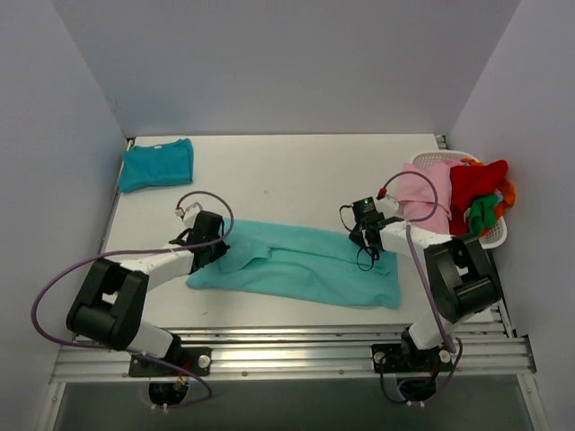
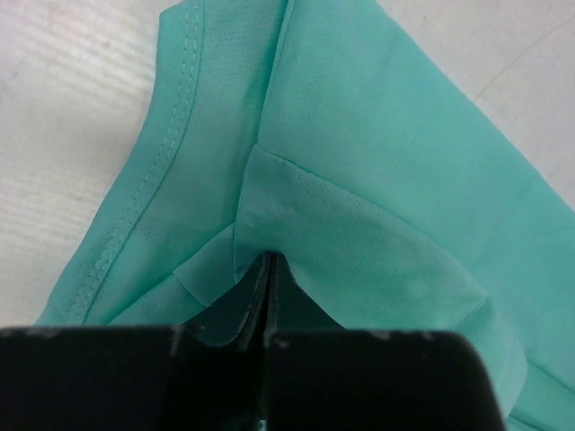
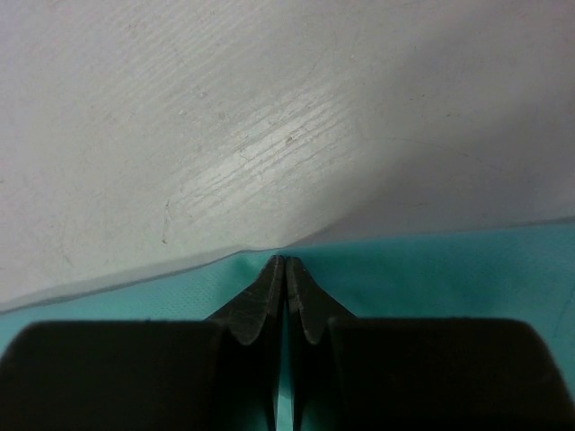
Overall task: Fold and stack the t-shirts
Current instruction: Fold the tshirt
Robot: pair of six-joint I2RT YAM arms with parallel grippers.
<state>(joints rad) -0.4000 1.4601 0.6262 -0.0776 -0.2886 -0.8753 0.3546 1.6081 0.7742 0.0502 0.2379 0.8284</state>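
A light turquoise t-shirt lies across the middle of the table, folded into a long band. My left gripper is at its left end, shut on a puckered fold of the cloth that bunches round the gripper. At the shirt's far right edge my right gripper is also shut, pinching the hem where it lifts at the gripper. A darker teal-blue t-shirt rests folded at the back left corner.
A white basket at the right edge holds a pink garment, a red one and a green one. Grey walls close the table on three sides. Bare white tabletop lies beyond the shirt's far edge.
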